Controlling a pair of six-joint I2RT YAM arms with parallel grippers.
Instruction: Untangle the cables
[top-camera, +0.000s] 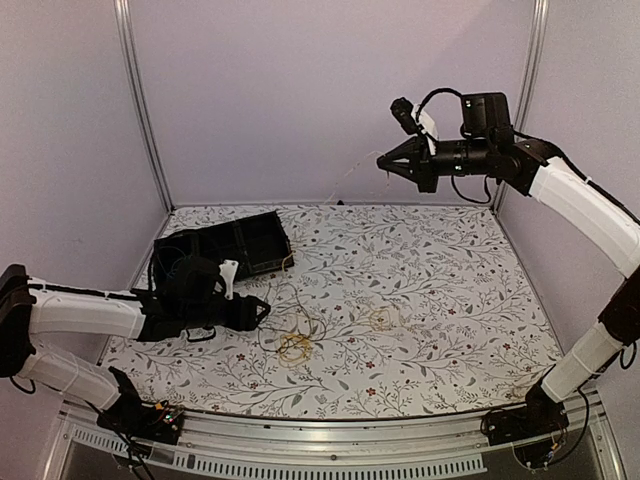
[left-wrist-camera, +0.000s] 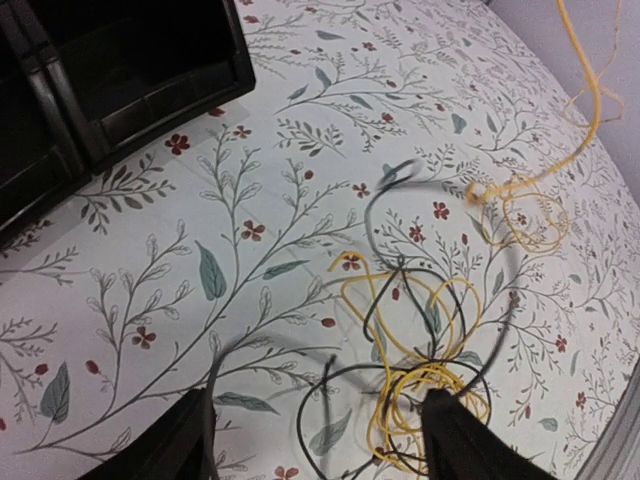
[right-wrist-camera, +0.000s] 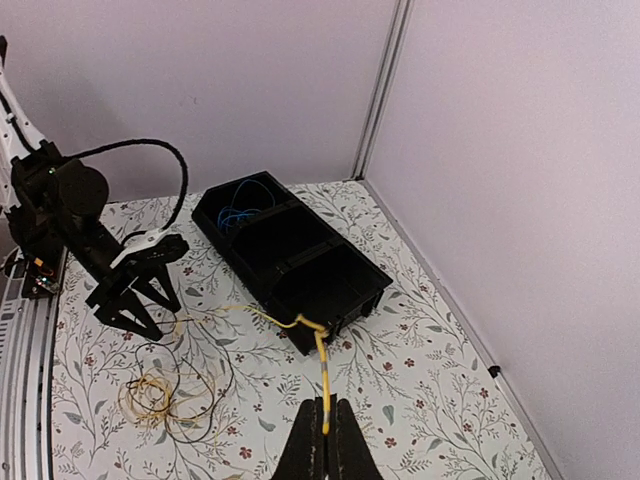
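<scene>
The right gripper (right-wrist-camera: 323, 410) is held high, clamped on a yellow cable (right-wrist-camera: 322, 375) that is stretched down past the black tray (right-wrist-camera: 290, 245). The left gripper (left-wrist-camera: 320, 450) is held with its fingers apart over a yellow-and-dark tangle (left-wrist-camera: 420, 380) on the table (top-camera: 450, 280). 1 blue cable (right-wrist-camera: 238, 212) is seen, apparently inside the tray's end compartment.

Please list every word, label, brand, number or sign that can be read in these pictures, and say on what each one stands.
None can be read. The black tray, the flowered table cover and the cables show no text; the white tag is too small to tell.
</scene>
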